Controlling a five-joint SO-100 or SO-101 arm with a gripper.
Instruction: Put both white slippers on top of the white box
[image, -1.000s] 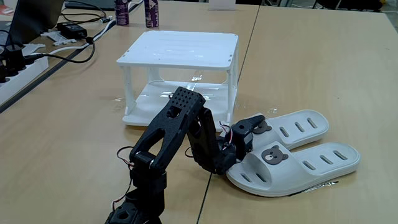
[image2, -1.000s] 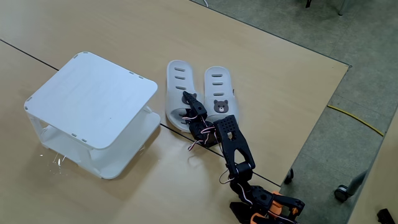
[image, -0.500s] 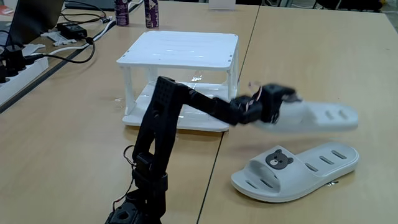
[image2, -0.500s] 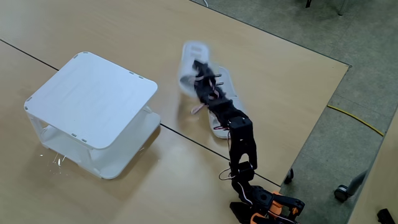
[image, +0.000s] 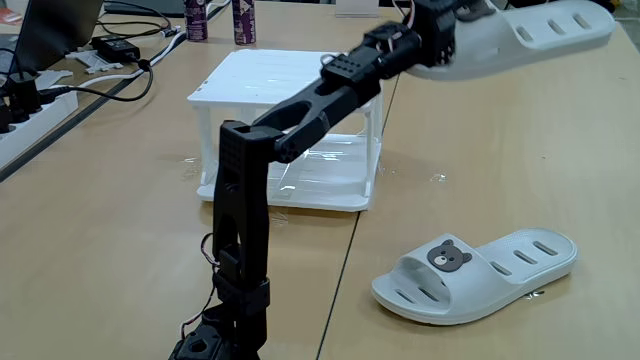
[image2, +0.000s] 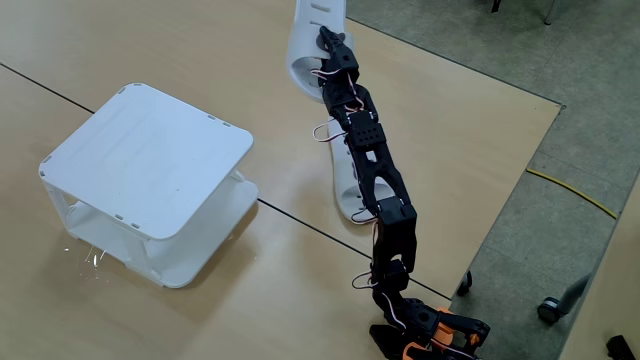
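One white slipper (image: 530, 32) hangs high in the air, level, to the right of the white box (image: 290, 78) and above its top. My gripper (image: 452, 22) is shut on that slipper's strap end, with the arm stretched far out. In a fixed view from above, the held slipper (image2: 308, 35) is to the right of the box (image2: 150, 160), with the gripper (image2: 330, 42) on its right side. The other white slipper (image: 480, 275), with a bear face badge, lies flat on the table at the right front. Seen from above, this slipper (image2: 345, 195) is mostly hidden under the arm.
Two dark bottles (image: 218, 20), a power adapter (image: 118, 47), cables and a power strip (image: 25, 115) sit at the back left. A seam (image: 350, 250) runs between two tabletops. The table's edge (image2: 505, 200) drops to the floor on the right.
The gripper closed on one slipper beside its pair and lifted it up and away, from the table to high above it. The second slipper shifted slightly and stays on the table.
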